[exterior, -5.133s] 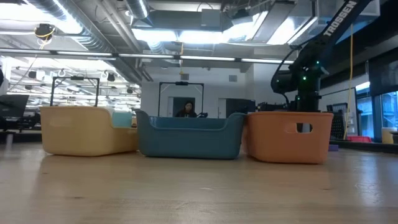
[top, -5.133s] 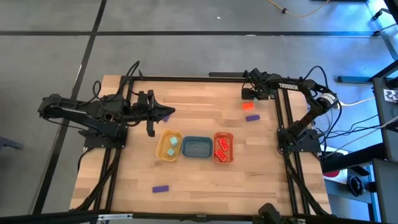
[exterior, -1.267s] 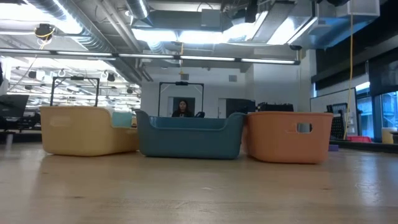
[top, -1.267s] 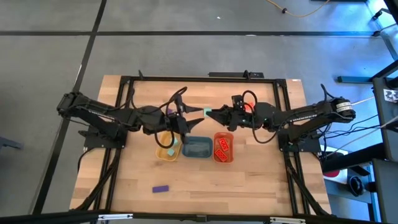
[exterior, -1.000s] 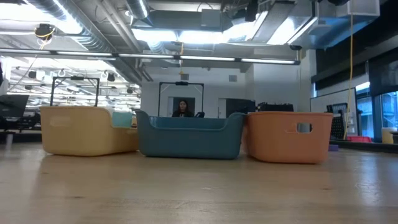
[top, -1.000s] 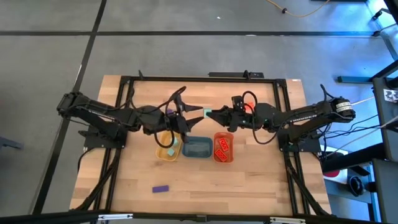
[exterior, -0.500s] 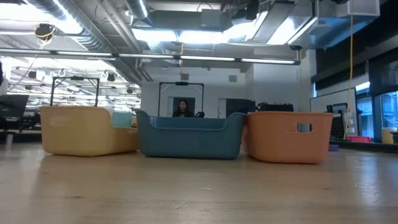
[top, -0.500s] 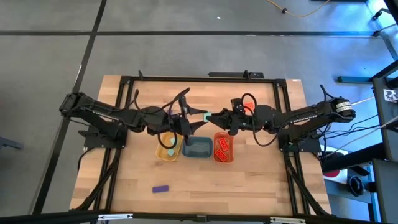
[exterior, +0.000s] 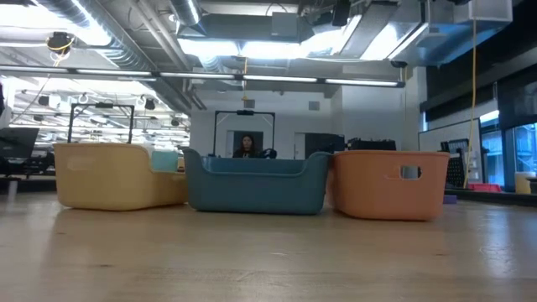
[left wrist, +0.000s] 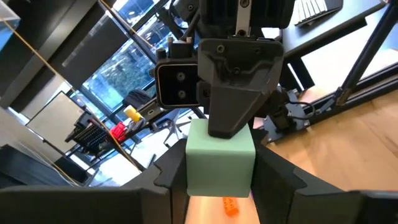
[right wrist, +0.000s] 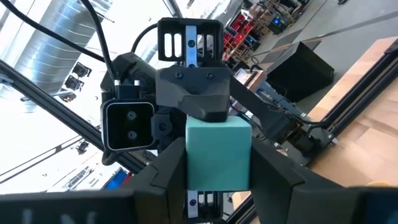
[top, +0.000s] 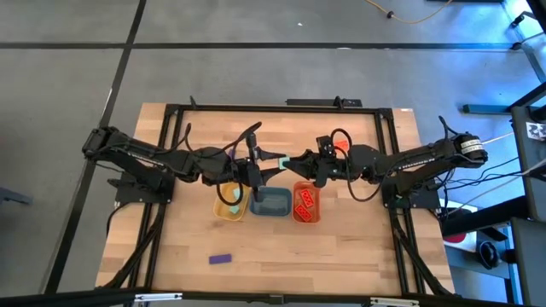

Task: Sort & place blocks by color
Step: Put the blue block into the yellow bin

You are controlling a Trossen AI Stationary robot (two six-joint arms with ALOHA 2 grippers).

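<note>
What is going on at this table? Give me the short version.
The two arms meet above the row of trays, handing over a block. The left gripper and the right gripper both have their fingers on one mint-green cube, held in the air over the blue tray. The orange tray already holds orange-red bricks, the yellow tray sits partly under the left arm, and a purple bar lies loose on the table.

Three rectangular plastic trays stand in a row mid-tabletop [top: 341, 247]: yellow tray [top: 223, 210] left, blue tray [top: 271, 204] between, orange tray [top: 306, 201] right. Above the blue tray's far edge, both arms meet around one mint-green cube [top: 281, 162]. A purple bar [top: 221, 258] lies alone nearer the front.
</note>
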